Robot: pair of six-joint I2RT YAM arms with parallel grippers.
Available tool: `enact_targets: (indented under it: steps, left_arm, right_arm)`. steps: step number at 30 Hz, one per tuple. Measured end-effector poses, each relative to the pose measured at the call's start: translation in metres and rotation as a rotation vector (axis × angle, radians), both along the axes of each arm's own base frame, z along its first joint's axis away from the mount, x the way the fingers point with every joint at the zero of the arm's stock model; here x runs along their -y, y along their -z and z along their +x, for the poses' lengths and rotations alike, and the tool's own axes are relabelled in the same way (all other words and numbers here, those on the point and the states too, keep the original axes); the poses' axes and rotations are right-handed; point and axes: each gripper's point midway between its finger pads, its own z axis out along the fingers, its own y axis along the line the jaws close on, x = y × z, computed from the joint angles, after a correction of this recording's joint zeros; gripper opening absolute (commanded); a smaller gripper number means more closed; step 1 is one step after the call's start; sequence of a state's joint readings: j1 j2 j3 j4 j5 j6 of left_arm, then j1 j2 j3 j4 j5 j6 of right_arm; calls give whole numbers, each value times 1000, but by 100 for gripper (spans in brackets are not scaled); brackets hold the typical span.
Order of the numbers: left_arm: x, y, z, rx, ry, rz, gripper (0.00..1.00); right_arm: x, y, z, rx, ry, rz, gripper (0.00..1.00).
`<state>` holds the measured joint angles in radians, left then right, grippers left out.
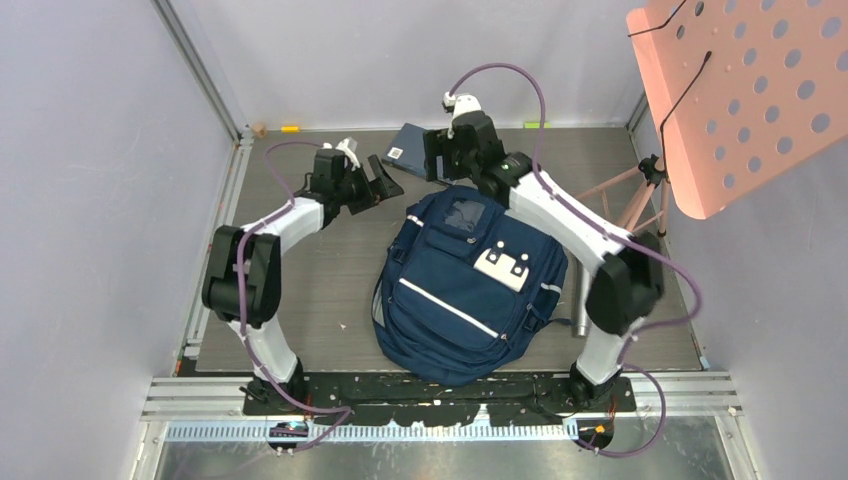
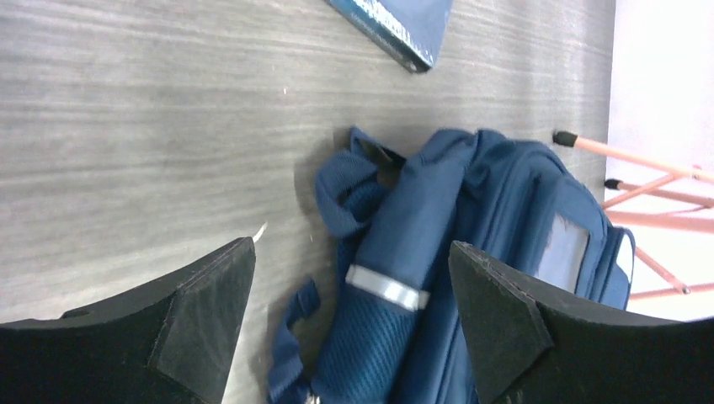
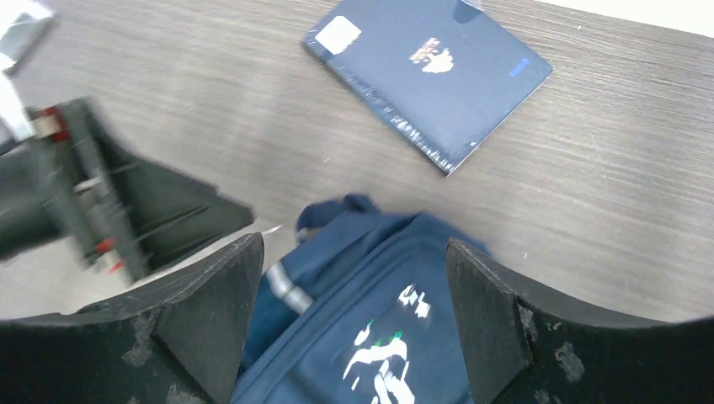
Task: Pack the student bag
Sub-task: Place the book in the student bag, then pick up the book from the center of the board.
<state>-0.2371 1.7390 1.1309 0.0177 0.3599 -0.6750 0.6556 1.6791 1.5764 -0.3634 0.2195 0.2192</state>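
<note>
Student bag [image 1: 468, 290] lay flat on the table [image 1: 300, 280], long axis near-to-far, top end under the right pincer [image 1: 437, 160]. Left pincer [image 1: 383, 185] hovered beside it. Both were spread, empty. Book [image 1: 404, 144] lay just beyond, nearer the right arm.

The navy student bag [image 1: 470, 290] lies flat in the middle of the grey worktop [image 1: 300, 300], its top toward 12 o'clock. A blue book [image 1: 404, 146] lies beyond it at 11 o'clock. The left arm [image 1: 290, 215] reaches in from 9 o'clock, jaws spread near the bag's top. The right arm [image 1: 560, 215] bends in from 3 o'clock. A grey tube [image 1: 578, 300] lies just beside the bag at 3 o'clock.
</note>
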Motion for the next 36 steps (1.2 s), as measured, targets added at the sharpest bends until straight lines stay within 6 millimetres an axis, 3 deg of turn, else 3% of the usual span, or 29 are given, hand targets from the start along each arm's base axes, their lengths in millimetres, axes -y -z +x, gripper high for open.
enact_targets:
  steps: [3, 8, 11, 16, 26, 29, 36]
  left_arm:
    - [5, 9, 18, -5, -11, -14, 86]
    - [10, 25, 37, -20, -18, -21, 85]
    - [12, 33, 44, -28, -18, -19, 85]
    - [14, 38, 54, -28, -17, -19, 85]
    - [19, 46, 68, -24, -7, -27, 84]
    - [21, 48, 70, -26, -2, -30, 84]
    - [23, 44, 72, -15, 7, -36, 84]
  right_arm:
    - [12, 44, 58, -70, 36, -17, 85]
    - [27, 121, 119, -189, 60, -25, 85]
    - [38, 151, 151, -227, 75, -14, 85]
    - [53, 169, 192, -217, 104, 15, 86]
    - [71, 201, 240, -206, 179, 121, 88]
    - [71, 214, 250, -217, 176, 170, 89]
    - [52, 208, 263, -203, 59, 342, 86]
